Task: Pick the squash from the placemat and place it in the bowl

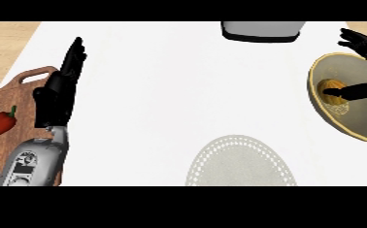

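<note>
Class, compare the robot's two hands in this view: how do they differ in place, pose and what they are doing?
The left hand shows at the view's left over the wooden cutting board, fingers straight and up, holding nothing. The right hand is at the right edge, reaching into the bowl, where its fingers lie against the squash. Whether it grips the squash cannot be told. Both hands are black.

white counter top (158,86); pale wood, perhaps floor (16,38), at the left edge.

The tan squash (332,86) lies inside the yellow bowl (320,72) at right; the grey placemat (240,161) sits bare.
</note>
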